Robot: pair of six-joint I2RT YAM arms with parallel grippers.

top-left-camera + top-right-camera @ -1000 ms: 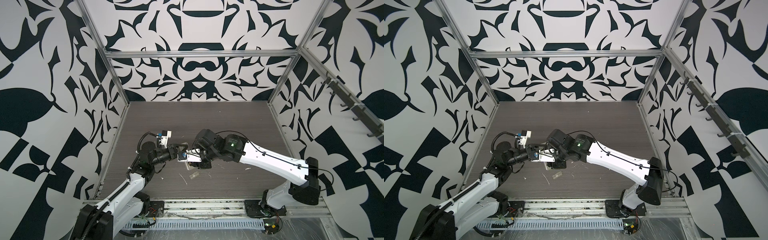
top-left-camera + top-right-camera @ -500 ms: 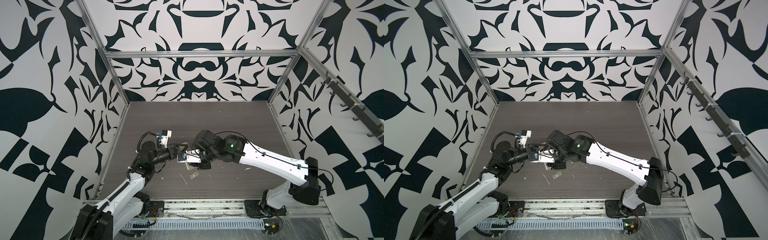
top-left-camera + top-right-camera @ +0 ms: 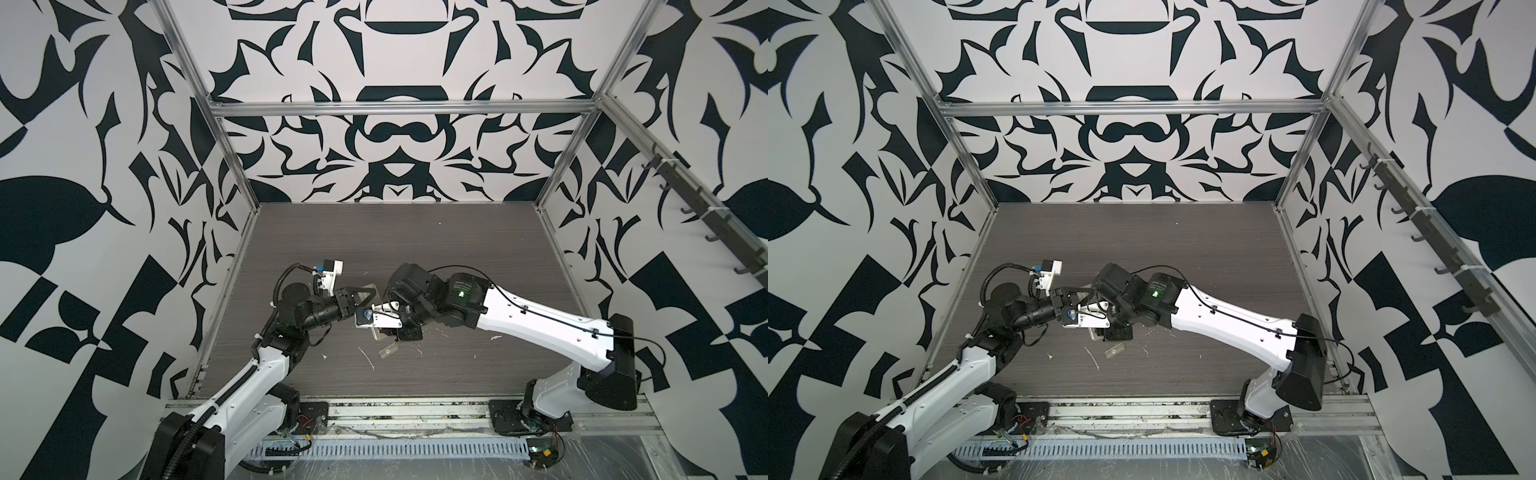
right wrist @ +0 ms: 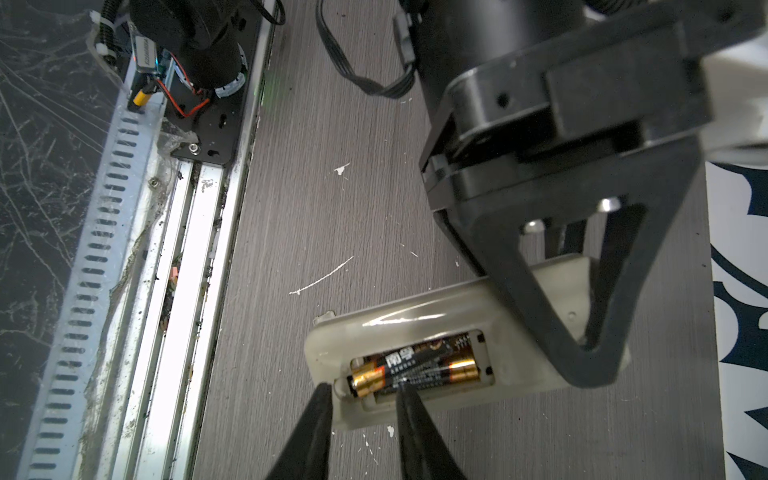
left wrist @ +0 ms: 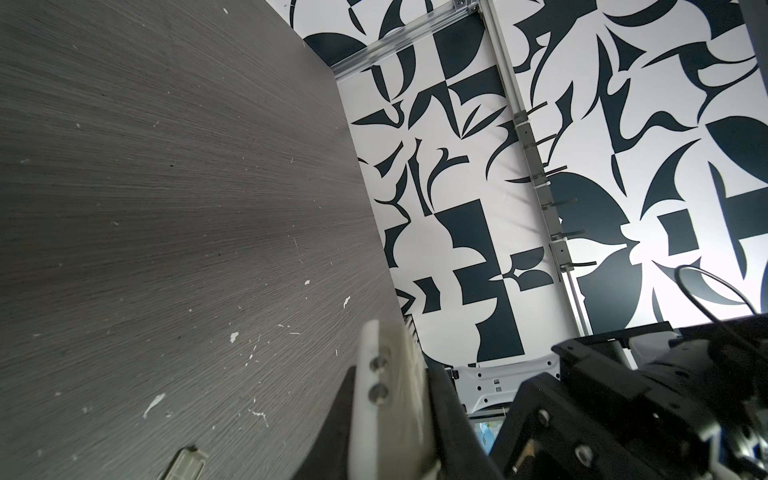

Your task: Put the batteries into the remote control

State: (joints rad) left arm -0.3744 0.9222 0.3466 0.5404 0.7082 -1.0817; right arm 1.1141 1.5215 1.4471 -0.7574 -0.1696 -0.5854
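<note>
The remote control (image 4: 415,316) is a pale slab, held back-up above the table by the black fingers (image 4: 519,291) of my left gripper (image 5: 392,374), which is shut on its far end. In both top views the remote's near end (image 3: 376,333) (image 3: 1094,334) shows below the left gripper (image 3: 361,301) (image 3: 1077,297), and part of its far end behind the fingers. Two black batteries with gold ends (image 4: 415,374) (image 4: 419,353) lie side by side in the open recess. My right gripper (image 4: 361,388) is open by a narrow gap. One tip rests on the nearer battery and the other stands at the recess end.
A small translucent cover piece (image 3: 386,352) (image 3: 1114,351) (image 5: 185,463) lies on the grey table just in front of the grippers. White scraps (image 3: 368,359) dot the tabletop. A metal rail (image 4: 199,232) runs along the table's front edge, and patterned walls stand on three sides.
</note>
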